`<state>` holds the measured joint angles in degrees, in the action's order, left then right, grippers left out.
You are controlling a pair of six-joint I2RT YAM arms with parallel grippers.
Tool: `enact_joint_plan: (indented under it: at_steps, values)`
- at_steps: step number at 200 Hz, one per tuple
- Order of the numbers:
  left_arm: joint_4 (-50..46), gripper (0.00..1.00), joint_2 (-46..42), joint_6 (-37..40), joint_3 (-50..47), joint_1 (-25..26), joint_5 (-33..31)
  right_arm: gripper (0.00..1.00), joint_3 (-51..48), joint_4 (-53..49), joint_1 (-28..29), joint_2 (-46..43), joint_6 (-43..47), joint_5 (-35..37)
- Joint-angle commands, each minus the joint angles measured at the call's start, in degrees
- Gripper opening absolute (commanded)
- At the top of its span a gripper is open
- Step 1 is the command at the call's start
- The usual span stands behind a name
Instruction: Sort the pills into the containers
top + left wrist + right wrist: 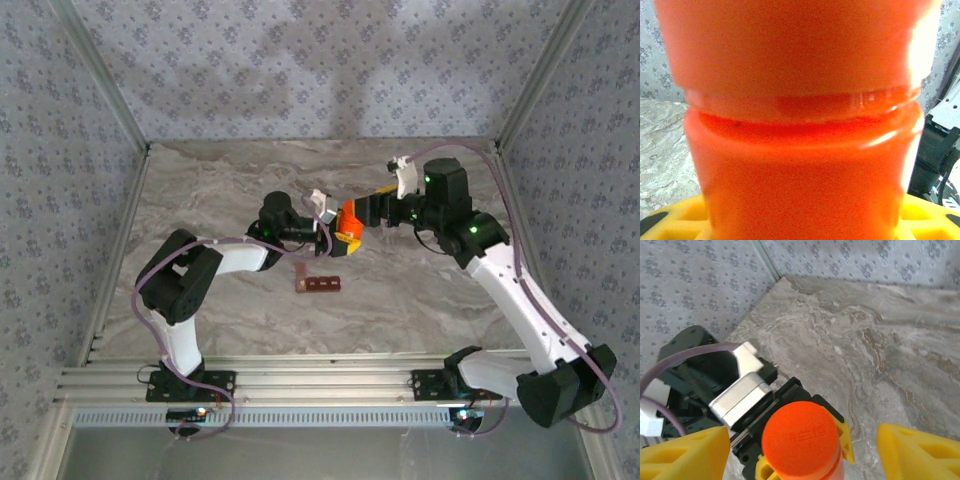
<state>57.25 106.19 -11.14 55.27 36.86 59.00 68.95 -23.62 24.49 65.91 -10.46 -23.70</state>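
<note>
An orange pill bottle (349, 218) with its orange cap (799, 437) on is held above the table. My left gripper (343, 234) is shut on the bottle's body (800, 150), its yellow fingers (843, 436) pressed to both sides. My right gripper (802, 455) is open, its yellow fingertips (685, 455) wide apart on either side of the cap and not touching it. The containers (318, 285), a dark red-brown strip of joined cells, lie on the marble table (420, 300) below and left of the bottle. The pills are hidden.
Patterned walls and metal frame posts (100, 80) close in the table on three sides. The two arms meet over the table's middle. Bare marble (880, 340) stretches beyond the bottle.
</note>
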Motion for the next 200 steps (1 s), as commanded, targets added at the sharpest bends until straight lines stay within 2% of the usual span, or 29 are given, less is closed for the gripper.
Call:
enact_joint_plan:
  at_steps: [1, 43, 128, 200]
  values:
    - [3.4, 0.0, -1.1, 0.3, 1.6, 0.3, 1.8, 0.78, -0.1, -1.1, -0.1, 0.0, 9.6, -3.4]
    - [3.3, 0.0, -0.7, 0.4, 2.0, 0.5, 1.9, 0.78, 2.0, -4.2, -0.4, 3.9, 14.5, -5.5]
    - [3.0, 0.0, -0.5, 0.5, 2.3, 0.6, 2.0, 0.72, 2.2, -2.9, -0.7, 6.9, 14.7, -7.2]
    - [2.9, 0.0, 0.0, 0.4, 2.7, 0.7, 2.1, 0.71, 2.8, -2.1, -0.7, 6.3, 14.1, -8.5]
